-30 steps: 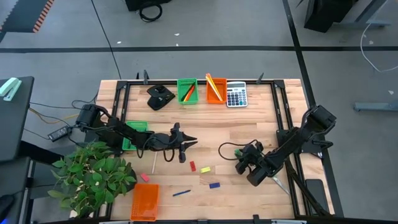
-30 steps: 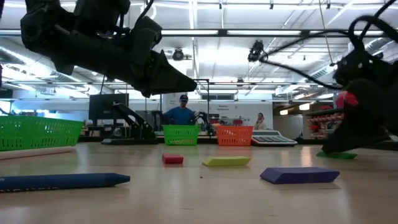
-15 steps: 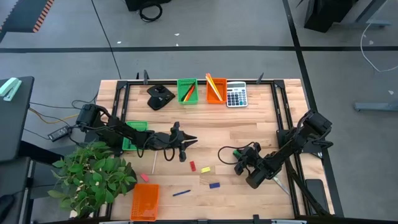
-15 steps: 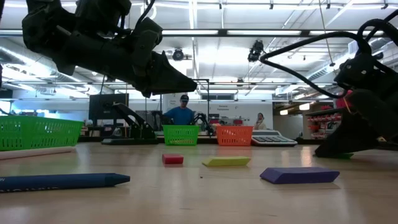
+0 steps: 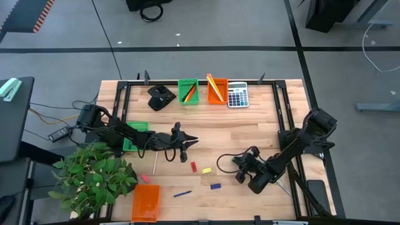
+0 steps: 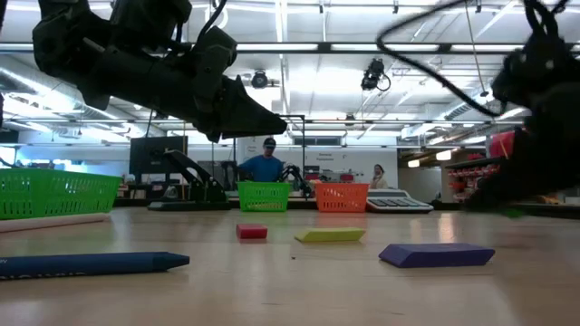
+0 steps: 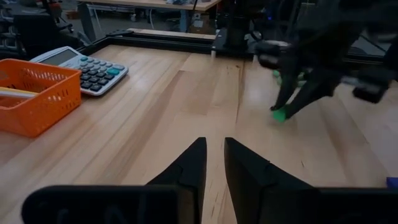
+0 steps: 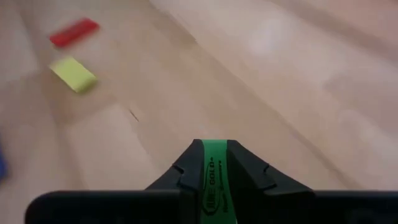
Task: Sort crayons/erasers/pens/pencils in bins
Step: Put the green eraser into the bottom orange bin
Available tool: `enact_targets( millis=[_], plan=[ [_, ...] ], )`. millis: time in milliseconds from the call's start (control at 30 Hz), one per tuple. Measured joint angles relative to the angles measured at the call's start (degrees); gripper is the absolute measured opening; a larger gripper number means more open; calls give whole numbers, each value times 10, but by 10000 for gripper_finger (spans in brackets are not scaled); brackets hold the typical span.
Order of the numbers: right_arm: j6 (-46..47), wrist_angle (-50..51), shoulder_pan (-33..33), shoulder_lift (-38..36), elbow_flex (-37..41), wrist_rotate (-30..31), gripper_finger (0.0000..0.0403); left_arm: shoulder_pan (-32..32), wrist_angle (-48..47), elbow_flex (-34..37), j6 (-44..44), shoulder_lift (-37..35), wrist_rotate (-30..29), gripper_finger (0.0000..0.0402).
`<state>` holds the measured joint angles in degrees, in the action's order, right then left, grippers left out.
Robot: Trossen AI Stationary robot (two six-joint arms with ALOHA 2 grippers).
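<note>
Red eraser (image 6: 252, 232), yellow eraser (image 6: 330, 235) and blue eraser (image 6: 436, 255) on the table (image 6: 299, 290).
</note>
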<state>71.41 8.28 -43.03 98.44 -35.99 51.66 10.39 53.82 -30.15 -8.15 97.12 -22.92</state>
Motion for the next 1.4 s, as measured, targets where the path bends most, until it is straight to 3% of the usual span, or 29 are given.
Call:
enact_targets(
  millis=[300, 433, 533, 667, 800, 1000, 1200, 1400],
  plan=[
    [-159, -1, 1, -80, -35, 77, 62, 10, 1, 0, 3, 0, 0, 55],
    [-182, -5, 19, -103, -36, 110, 63, 25, 11, 0, 75, 0, 18, 60],
    [-232, -66, 45, -104, -36, 109, 63, 38, 24, 0, 168, 0, 25, 67],
    [-382, -226, 85, -102, -36, 41, 63, 44, 22, 0, 282, 0, 26, 78],
    [-489, -350, 124, -102, -36, -51, 63, 42, 18, 0, 342, 0, 17, 100],
    [-484, -376, 180, -102, -36, -181, 64, 42, 27, 0, 494, 0, 18, 154],
    [-497, -387, 198, -102, -36, -205, 64, 38, 50, -15, 538, 0, 52, 213],
    [-498, -389, 213, -102, -36, -232, 64, 26, 35, -96, 556, 24, 93, 230]
  ],
)
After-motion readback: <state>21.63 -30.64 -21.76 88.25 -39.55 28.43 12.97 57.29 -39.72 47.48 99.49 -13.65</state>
